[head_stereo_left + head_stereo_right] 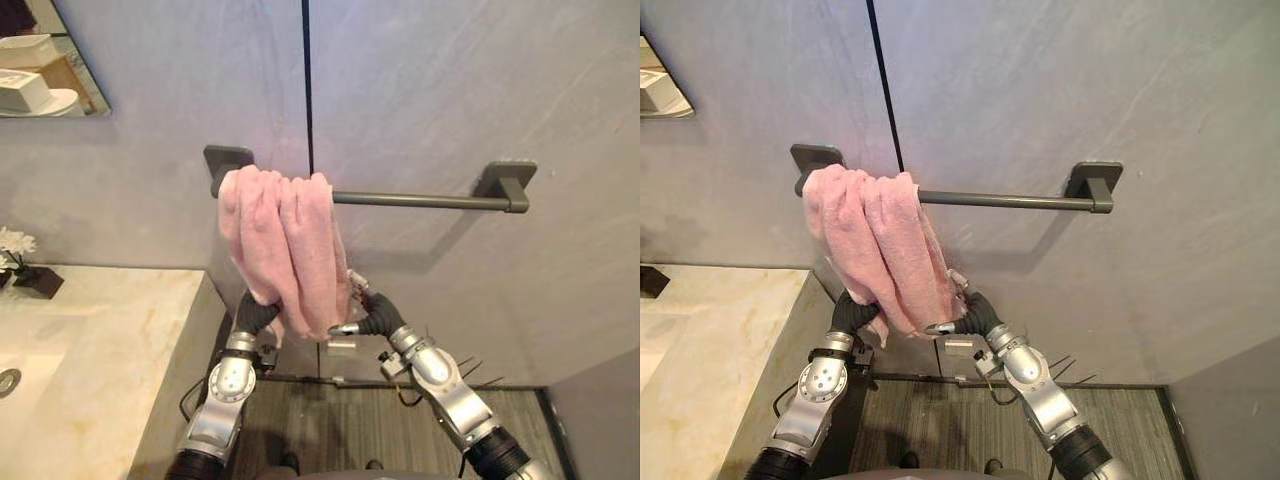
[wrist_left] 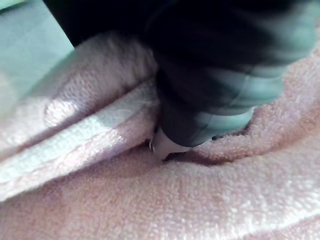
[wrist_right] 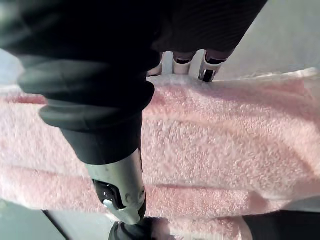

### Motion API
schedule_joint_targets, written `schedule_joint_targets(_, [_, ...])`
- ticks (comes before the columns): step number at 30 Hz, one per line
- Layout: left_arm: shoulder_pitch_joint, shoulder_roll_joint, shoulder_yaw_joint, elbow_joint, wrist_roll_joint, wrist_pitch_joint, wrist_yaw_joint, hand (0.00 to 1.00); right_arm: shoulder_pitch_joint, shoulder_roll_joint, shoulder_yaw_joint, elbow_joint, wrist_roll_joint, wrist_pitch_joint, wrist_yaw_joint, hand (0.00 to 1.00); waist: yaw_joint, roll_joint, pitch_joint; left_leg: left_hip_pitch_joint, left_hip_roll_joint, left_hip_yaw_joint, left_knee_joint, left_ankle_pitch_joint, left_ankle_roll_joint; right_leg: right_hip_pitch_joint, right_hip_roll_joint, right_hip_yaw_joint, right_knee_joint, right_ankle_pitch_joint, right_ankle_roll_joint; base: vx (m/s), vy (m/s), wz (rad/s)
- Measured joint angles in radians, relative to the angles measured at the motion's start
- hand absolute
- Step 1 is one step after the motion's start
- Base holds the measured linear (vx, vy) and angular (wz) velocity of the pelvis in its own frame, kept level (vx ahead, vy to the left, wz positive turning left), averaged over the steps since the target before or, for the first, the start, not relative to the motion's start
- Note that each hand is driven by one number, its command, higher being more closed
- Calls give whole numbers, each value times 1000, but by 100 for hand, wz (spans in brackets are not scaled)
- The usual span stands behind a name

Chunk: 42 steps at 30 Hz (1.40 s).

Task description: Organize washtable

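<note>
You see the towel [image 1: 285, 250] bunched on the bar [image 1: 430, 200] of the grey wall [image 1: 450, 90], beside the marble counter [image 1: 110, 340]. Your left hand pinches it. The right hand is still open.

The pink towel of looped terry cloth [image 1: 285, 250] at frame centre looks soft, nubbly and matt, with a flatter woven band along its edge. The dark grey straight metal rail [image 1: 420, 200] across the middle has a smooth satin finish. The grey wall panels [image 1: 480, 90] are matt, stone-like and faintly streaked. At lower left, the cream marble-look bench [image 1: 110, 340] is polished and lightly glossy. The right robot hand [image 3: 120, 185] has a smooth silver shell and a matt, ribbed dark cover.
</note>
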Motion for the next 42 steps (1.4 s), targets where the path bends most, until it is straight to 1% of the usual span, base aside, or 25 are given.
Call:
schedule_joint_targets(4, [1, -5, -1, 0, -15, -2, 14, 100, -14, 18, 17, 25, -3, 0, -3, 100, 0, 0, 0, 1, 0, -9, 0, 3, -1, 5, 0, -9, 0, 0, 0, -37, -14, 7])
schedule_joint_targets(11, [4, -6, -1, 0, -15, -5, 13, 100, -14, 7, 7, 25, -9, 0, -5, 100, -1, 0, 0, 1, 2, -14, -9, 9, -2, 4, 0, -13, 0, -1, -1, -10, -4, 1])
schedule_joint_targets(14, [5, -6, 3, 0, -15, -6, 13, 100, 2, 8, -37, 25, -23, -3, -8, 100, 0, 0, 0, 1, 1, -16, -12, 9, -2, 4, 0, -14, -1, -2, 0, 0, 0, 0])
schedule_joint_targets(20, [21, -7, 30, -11, -15, -6, 11, 100, 69, 7, -179, 24, -33, -8, -25, 100, -2, -1, -1, 1, 1, -15, -13, 9, -2, 3, 0, -14, -1, -4, 2, 0, 0, 0])
schedule_joint_targets(22, [50, -10, 37, -36, -15, -10, -12, 100, 82, 8, -223, 20, -32, -14, -25, 100, -3, -1, 0, 2, 2, -10, -13, 9, -2, 2, 0, -10, -1, -4, 2, -18, -10, -5])
schedule_joint_targets(25, [55, -33, 37, -36, -22, -11, -30, 100, 99, 13, -236, 6, -32, -19, -25, 100, -3, -1, -1, 4, 2, -7, -14, 9, -2, 2, 0, -7, -1, -4, 1, -20, -7, -4])
schedule_joint_targets(29, [87, -69, 38, -63, -99, -13, -65, 100, 139, 63, -295, -22, -32, -19, -25, 100, -3, -1, -1, 7, 4, 4, -16, 8, -2, -5, 1, 4, 1, -5, 1, -10, -3, -8])
schedule_joint_targets(32, [92, -97, 39, -98, -137, -13, -93, 100, 146, 97, -341, -27, -32, -20, -25, 100, -6, -2, -1, 8, 0, 7, -19, 8, -1, -11, 1, 7, 2, -6, 3, -9, -3, -1])
schedule_joint_targets(35, [92, -115, 39, -108, -145, -13, -108, 100, 150, 128, -371, -27, -32, -20, -25, 100, -7, -2, -1, 9, -1, 8, -19, 7, 0, -11, 0, 7, 2, -6, 3, 0, 0, 0])
schedule_joint_targets(38, [92, -133, 39, -108, -183, -12, -136, 100, 159, 165, -403, -27, -32, -20, -27, 100, -11, -1, -1, 9, -1, 10, -19, 6, 1, -11, 0, 9, 2, -7, 5, 0, 0, 0])
schedule_joint_targets(40, [92, -142, 38, -108, -183, -11, -144, 100, 159, 191, -425, -26, -32, -21, -30, 100, -20, -1, -1, 9, 0, 11, -19, 5, 1, -11, 0, 11, 2, -9, 7, 0, 0, 0])
schedule_joint_targets(42, [92, -145, 38, -105, -183, -10, -149, 100, 165, 193, -425, -24, -33, -21, -42, 100, -28, -1, -1, 9, 0, 14, -16, 0, 1, -11, -1, 15, 4, -12, 8, -9, -9, -5])
